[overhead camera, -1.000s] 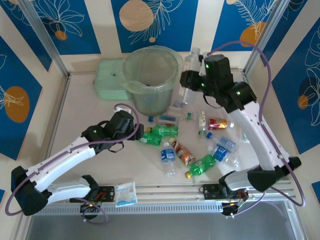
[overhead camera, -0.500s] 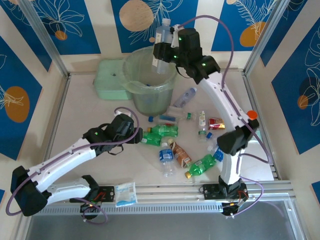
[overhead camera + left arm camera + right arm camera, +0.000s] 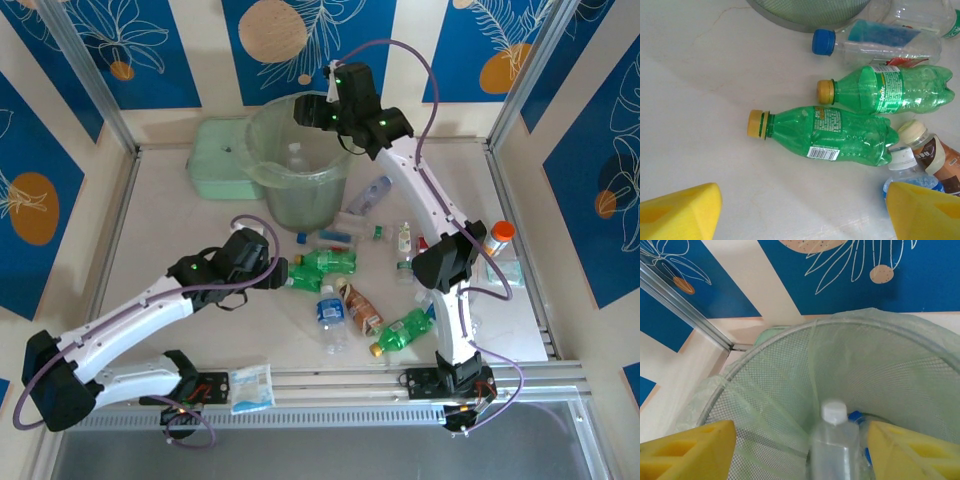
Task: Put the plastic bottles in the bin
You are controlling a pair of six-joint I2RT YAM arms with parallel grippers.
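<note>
Blue leaf-patterned walls enclose a pale table (image 3: 170,230) in the top view, and the bin (image 3: 290,205) stands at its far side. The right gripper (image 3: 308,108) is held over the bin's rim, and a clear bottle (image 3: 296,155) is seen inside the bin. Many plastic bottles (image 3: 327,262) are scattered on the table on the near side of the bin, not yet binned, so most of the task is judged to be left. The left gripper (image 3: 278,272) is placed just beside the nearest green bottle (image 3: 300,283)

From the left wrist, the yellow fingers (image 3: 680,215) are seen spread wide with nothing between them. The nearest green bottle (image 3: 825,135) is laid on its side just beyond them, with a second green bottle (image 3: 890,90) and a blue-capped clear bottle (image 3: 875,42) farther off, by the bin's base (image 3: 810,10)

From the right wrist, the pads (image 3: 690,452) are seen parted. The clear bottle (image 3: 835,442), white-capped, is seen between them, touched by neither, against the bin's mesh wall (image 3: 790,375); it is judged released
</note>
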